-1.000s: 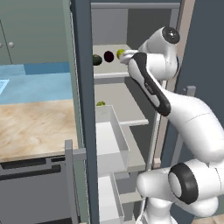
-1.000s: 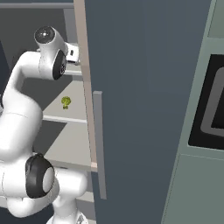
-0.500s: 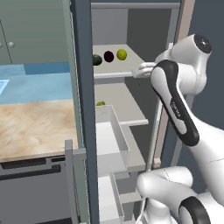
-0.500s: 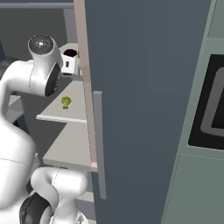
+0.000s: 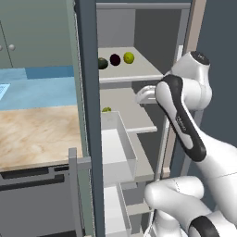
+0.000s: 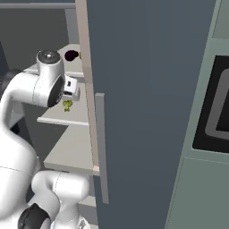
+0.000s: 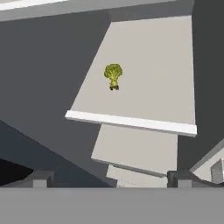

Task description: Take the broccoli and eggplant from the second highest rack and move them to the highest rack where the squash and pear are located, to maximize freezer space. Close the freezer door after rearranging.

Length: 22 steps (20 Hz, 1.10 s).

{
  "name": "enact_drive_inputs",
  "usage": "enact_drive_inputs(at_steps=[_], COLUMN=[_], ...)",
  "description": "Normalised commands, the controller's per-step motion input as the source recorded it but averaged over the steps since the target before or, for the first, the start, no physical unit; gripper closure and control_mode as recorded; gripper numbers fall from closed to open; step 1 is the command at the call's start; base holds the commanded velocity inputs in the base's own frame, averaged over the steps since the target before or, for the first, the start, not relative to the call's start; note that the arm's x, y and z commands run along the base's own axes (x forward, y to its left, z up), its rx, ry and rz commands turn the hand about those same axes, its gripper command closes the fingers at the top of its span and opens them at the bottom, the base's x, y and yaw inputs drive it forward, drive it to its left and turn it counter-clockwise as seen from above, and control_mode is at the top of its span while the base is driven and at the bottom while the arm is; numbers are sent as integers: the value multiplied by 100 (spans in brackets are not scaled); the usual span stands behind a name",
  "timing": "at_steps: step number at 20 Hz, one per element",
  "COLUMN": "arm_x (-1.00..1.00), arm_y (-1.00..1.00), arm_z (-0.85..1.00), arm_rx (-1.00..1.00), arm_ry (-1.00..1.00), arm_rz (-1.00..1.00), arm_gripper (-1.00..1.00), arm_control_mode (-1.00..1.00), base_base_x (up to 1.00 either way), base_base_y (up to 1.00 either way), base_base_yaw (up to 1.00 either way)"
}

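With its white two-finger gripper [image 7: 111,178] spread wide and grasping nothing, the arm is risking nudging the small green broccoli floret [image 7: 113,75] deeper along the pale grey shelf [image 7: 153,70].

White arm [image 5: 185,125] all over, glossy rounded links with a long dark stripe running down the forearm and dark bands at the joints; a round grey cap [image 6: 48,57] tops the upper joint, small dark fingertips [image 7: 39,177] are squared and blocky, and the base [image 6: 58,190] bulges smooth and white
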Motion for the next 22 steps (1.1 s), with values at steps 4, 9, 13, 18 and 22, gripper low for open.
enact_drive_inputs(at_steps=[4, 9, 13, 18, 22], arm_x=[30, 38, 50, 40, 32], arm_y=[24, 28, 12, 0, 0], arm_z=[-92, -92, -48, -11, -2], arm_rx=[0, 0, 0, 3, 8], arm_ry=[20, 1, 2, 3, 0], arm_rz=[0, 0, 0, 0, 0], arm_gripper=[-100, -100, -100, -100, -100], arm_control_mode=[-100, -100, -100, -100, -100], base_base_x=[0, 0, 0, 0, 0], base_base_y=[0, 0, 0, 0, 0], base_base_yaw=[0, 0, 0, 0, 0])
